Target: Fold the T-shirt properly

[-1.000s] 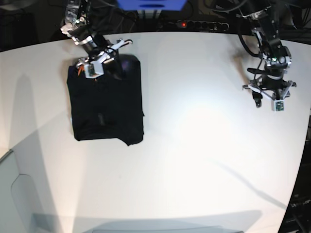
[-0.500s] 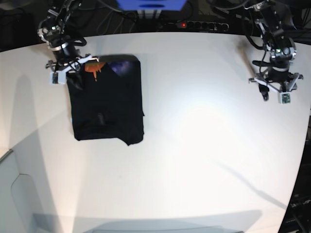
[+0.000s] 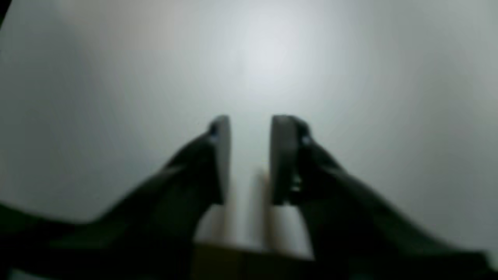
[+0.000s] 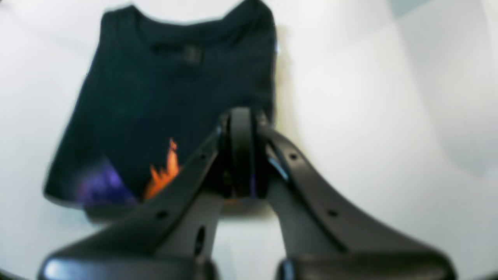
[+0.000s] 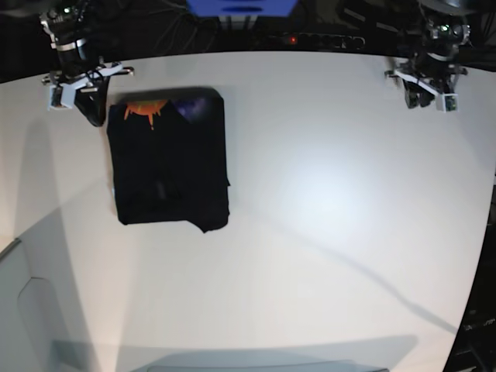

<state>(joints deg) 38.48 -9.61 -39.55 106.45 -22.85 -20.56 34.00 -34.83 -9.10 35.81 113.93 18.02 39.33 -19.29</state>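
Note:
The black T-shirt [image 5: 170,159] lies folded into a rectangle on the left of the white table [image 5: 325,232]. Its orange print [image 5: 143,111] and a purple patch [image 5: 198,105] show at the far edge. In the right wrist view the T-shirt [image 4: 175,89] lies just beyond the fingers, with the orange print [image 4: 163,175] near them. My right gripper [image 4: 241,120] is shut and empty; in the base view it [image 5: 94,116] sits just off the shirt's far left corner. My left gripper [image 3: 251,124] is open and empty over bare table, at the far right [image 5: 422,97].
A power strip [image 5: 325,39] and cables lie behind the table's far edge, next to a blue object [image 5: 240,9]. A grey panel [image 5: 23,310] stands at the near left corner. The table's right edge curves in near the frame's right side.
My right gripper has drawn back off the shirt's far edge to the left, uncovering the orange print. My left gripper has moved back toward the table's far edge.

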